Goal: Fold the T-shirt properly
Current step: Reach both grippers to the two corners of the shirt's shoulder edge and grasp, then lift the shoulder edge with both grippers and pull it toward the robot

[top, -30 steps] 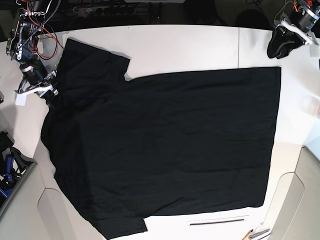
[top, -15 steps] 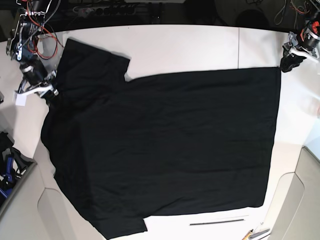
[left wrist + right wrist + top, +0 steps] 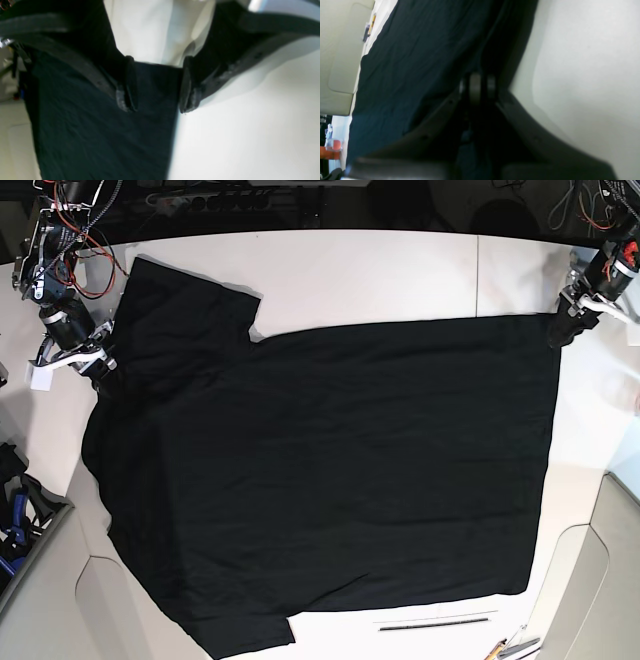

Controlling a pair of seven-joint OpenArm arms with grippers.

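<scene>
The T-shirt [image 3: 330, 470] lies spread flat, plain black side up, over most of the white surface [image 3: 380, 270], and both my end effectors sit at its edges, at opposite ends of the cloth. My left end effector [image 3: 156, 87] is at one corner of the hem, its fingers [image 3: 127, 85] set apart in a moderate gap; in my left wrist view black cloth fills the space between them, a straight side edge runs across just behind them, and the hem edge of the shirt falls away below the far fingertip, with bare surface beyond it. I cannot tell from that blurred view whether the fingertips touch the cloth or hang just over it. My right end effector [image 3: 478, 86] is at the shoulder edge beside one sleeve, and its fingers are pressed together on a fold of the black fabric, which is pinched between the pads; from there the shirt stretches away ahead of it in soft wrinkles, with pale surface directly to its side. A thin dark strip [image 3: 437, 621] lies on the surface past the shirt's far side edge, well away from both end effectors.
</scene>
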